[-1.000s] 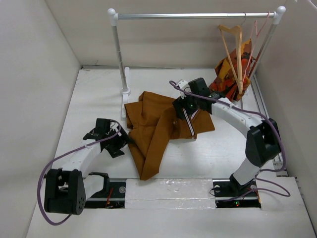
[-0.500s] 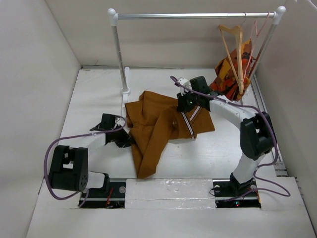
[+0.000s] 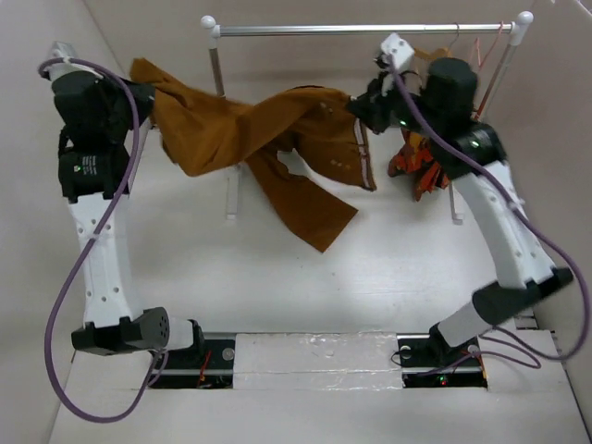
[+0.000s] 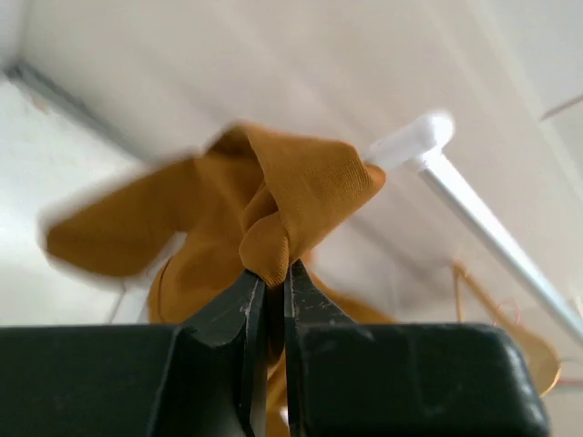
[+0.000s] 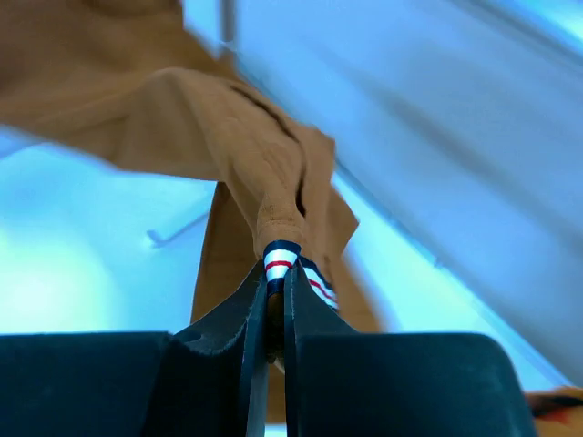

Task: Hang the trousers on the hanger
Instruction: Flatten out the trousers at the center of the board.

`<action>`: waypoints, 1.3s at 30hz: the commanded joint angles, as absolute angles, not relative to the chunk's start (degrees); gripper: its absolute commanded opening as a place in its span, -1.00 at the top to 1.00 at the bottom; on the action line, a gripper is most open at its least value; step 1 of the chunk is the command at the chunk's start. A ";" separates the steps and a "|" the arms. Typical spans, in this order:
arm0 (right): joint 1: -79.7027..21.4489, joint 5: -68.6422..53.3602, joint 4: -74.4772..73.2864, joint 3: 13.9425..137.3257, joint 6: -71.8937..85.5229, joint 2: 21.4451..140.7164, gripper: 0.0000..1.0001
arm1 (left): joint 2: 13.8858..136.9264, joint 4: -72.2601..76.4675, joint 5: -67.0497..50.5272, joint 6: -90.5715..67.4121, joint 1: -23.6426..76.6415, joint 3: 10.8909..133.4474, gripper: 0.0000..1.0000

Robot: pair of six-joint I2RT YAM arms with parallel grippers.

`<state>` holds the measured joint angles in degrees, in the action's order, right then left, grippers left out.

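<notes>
The rust-brown trousers (image 3: 250, 125) hang in the air in front of the rail, stretched between my two grippers, with one leg dangling toward the table. At the upper left, my left gripper (image 3: 141, 90) is shut on a bunched fold of the cloth (image 4: 310, 182), pinched at its tips (image 4: 271, 273). Below the rail's middle, my right gripper (image 3: 356, 104) is shut on the striped waistband (image 5: 282, 259). The brown cloth (image 5: 264, 173) rises from its tips (image 5: 275, 273). The hanger is mostly hidden behind my right arm; a sliver of pale wood (image 3: 424, 53) shows under the rail.
A metal clothes rail (image 3: 305, 30) on white posts (image 3: 233, 185) spans the back. An orange-red patterned garment (image 3: 412, 162) hangs low at the right. A thin pink wire hanger (image 3: 490, 51) hangs near the right post. Walls close in on both sides.
Both grippers shut on the trousers lying on the table, and both arms then rose high. The trousers left the table and now hang stretched in front of the rail.
</notes>
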<state>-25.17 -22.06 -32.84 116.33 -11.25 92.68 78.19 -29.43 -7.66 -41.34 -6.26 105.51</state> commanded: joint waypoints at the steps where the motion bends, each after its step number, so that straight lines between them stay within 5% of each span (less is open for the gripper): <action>1: -26.27 -29.32 -39.28 111.48 -14.23 81.24 1.00 | 78.66 -39.53 -0.63 -40.52 -6.50 110.56 1.00; 8: -43.05 -32.34 -46.20 68.77 -8.37 59.34 1.00 | 67.35 -37.88 16.07 -40.43 -6.50 90.64 0.89; 9: -44.55 -32.43 -47.88 62.38 -7.04 57.15 1.00 | 66.19 -38.23 18.52 -40.69 -6.50 86.44 0.74; 11: -48.50 -29.37 -50.52 57.07 -0.92 54.86 1.00 | 63.03 -38.32 19.60 -40.00 -6.50 82.55 -0.01; 13: -50.35 -27.09 -51.50 51.69 3.06 52.57 1.00 | 60.22 -36.92 19.78 -39.47 -6.50 78.15 -0.44; 16: -51.06 -24.79 -56.76 49.58 5.54 51.86 0.51 | 58.98 -35.07 16.62 -37.89 -6.50 76.20 -0.44; 17: -51.06 -24.87 -57.39 49.48 5.19 51.86 0.16 | 59.06 -34.89 15.48 -37.10 -6.50 76.20 -0.42; 20: -51.06 -15.34 -59.76 52.02 4.75 53.34 -0.46 | 61.51 -32.52 6.54 -30.44 -1.18 75.84 -0.28; 22: -50.11 -11.64 -58.81 53.34 6.23 53.87 -0.52 | 67.29 -32.43 2.30 -28.67 3.14 76.20 -0.27; 23: -47.23 -10.64 -54.80 53.52 7.46 54.31 -0.30 | 71.07 -32.61 3.68 -28.83 9.08 76.38 -0.27; 24: -45.54 -10.63 -54.76 53.53 7.47 54.32 -0.30 | 71.10 -32.09 5.17 -28.83 12.10 76.12 -0.27; 25: -43.87 -10.20 -53.28 53.26 7.82 54.40 -0.04 | 74.32 -30.86 5.88 -29.44 14.22 75.77 -0.30; 26: -42.12 -9.06 -50.04 52.48 9.48 54.40 0.83 | 75.75 -29.81 5.37 -30.31 14.93 74.98 -0.32; 27: -38.45 -7.75 -48.79 52.12 10.19 54.40 1.00 | 77.33 -26.58 2.40 -31.80 14.94 72.97 -0.33; 31: -29.39 -3.10 -42.03 49.22 13.70 52.22 1.00 | 83.65 -15.50 -6.48 -39.10 11.17 66.90 -0.66; 35: -18.16 -1.66 -38.16 43.87 18.01 48.26 -0.24 | 89.37 -5.20 -13.35 -44.55 8.96 64.86 -0.72; 39: -4.77 -4.83 -32.62 37.54 18.72 47.90 -0.52 | 93.68 5.07 -17.14 -48.59 8.96 65.22 -0.74</action>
